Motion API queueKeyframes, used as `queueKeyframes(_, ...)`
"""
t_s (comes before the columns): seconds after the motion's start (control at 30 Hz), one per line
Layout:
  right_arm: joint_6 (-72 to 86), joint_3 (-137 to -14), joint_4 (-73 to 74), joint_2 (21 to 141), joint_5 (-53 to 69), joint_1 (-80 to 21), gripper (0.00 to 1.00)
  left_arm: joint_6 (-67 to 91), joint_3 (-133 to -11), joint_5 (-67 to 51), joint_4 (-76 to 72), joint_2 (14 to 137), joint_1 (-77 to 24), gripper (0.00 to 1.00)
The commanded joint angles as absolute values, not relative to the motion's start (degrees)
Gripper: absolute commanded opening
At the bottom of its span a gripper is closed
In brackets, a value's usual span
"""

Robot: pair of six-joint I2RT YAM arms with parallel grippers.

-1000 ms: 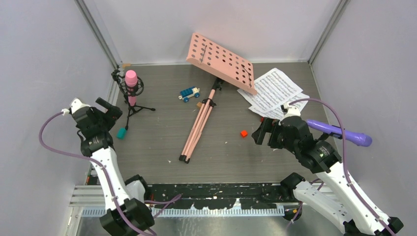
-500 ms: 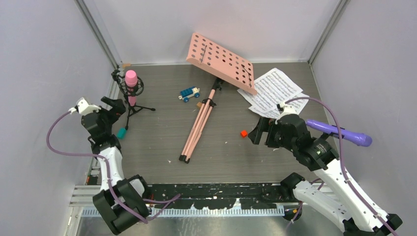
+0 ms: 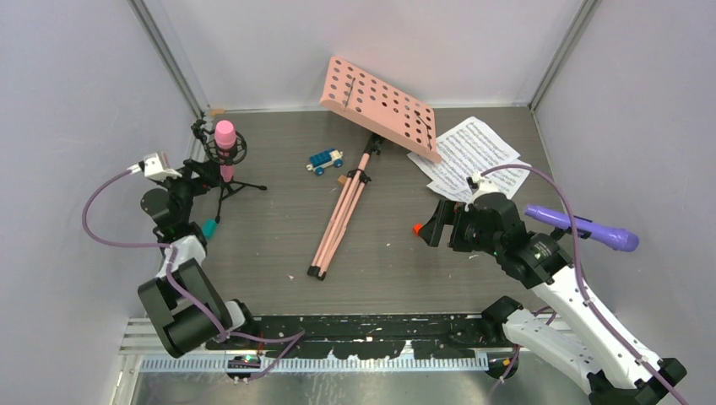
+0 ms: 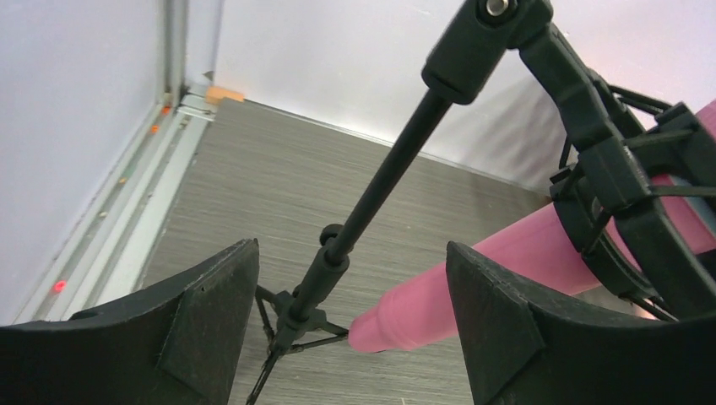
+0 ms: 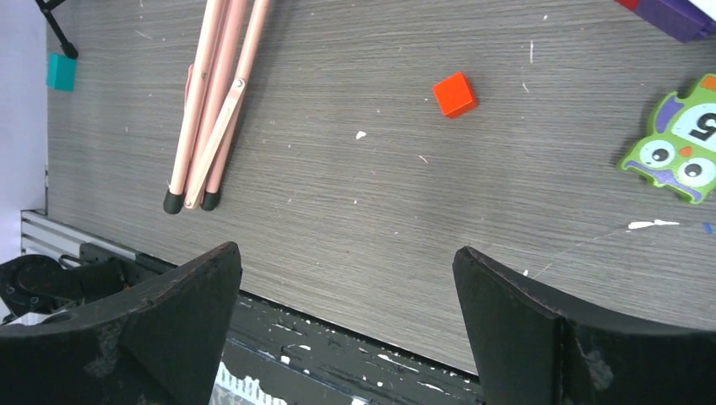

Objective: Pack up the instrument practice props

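Pink microphone (image 4: 460, 291) stands just ahead of spread left pincer (image 4: 350, 325); right pincer (image 5: 346, 325) gapes empty.

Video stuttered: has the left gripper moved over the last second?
Yes. The left gripper moved right and up-frame, closing on the standing pink microphone.

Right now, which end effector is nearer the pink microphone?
Left. The left end effector is beside the pink microphone on its stand; the right end effector is across the table, near the red block.

Music rack (image 3: 380, 108) centre, microphone (image 3: 225, 137) in its mount (image 3: 241, 152) left, sheet-music pages (image 3: 474, 152) right.
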State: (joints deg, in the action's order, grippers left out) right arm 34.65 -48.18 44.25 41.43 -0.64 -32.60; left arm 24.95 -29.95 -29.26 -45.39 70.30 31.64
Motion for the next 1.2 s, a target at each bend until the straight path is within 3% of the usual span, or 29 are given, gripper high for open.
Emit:
queueKeyframes(0.0,35.2,-49.3,41.1,42.4,2.1,-32.5,1.00,23.5,-33.1,-37.5,-56.0,73.6,31.8,0.82)
queueKeyframes(0.33,35.3,-49.6,41.8,41.1,2.7,-32.5,1.00,19.0,-37.6,-40.5,-62.7,81.7,31.9,0.79)
queueKeyframes(0.77,34.3,-50.6,43.2,41.3,3.0,-32.5,1.00,28.3,-45.4,-52.9,-82.0,98.7,31.8,0.56)
queueKeyframes(1.03,34.4,-50.2,43.2,41.5,2.9,-32.5,1.00,29.2,-48.2,-57.0,-82.0,100.5,30.8,0.32)
queueKeyframes(1.17,34.3,-50.4,43.3,41.3,3.3,-32.5,1.00,29.5,-48.3,-58.9,-82.0,100.2,29.2,0.13)
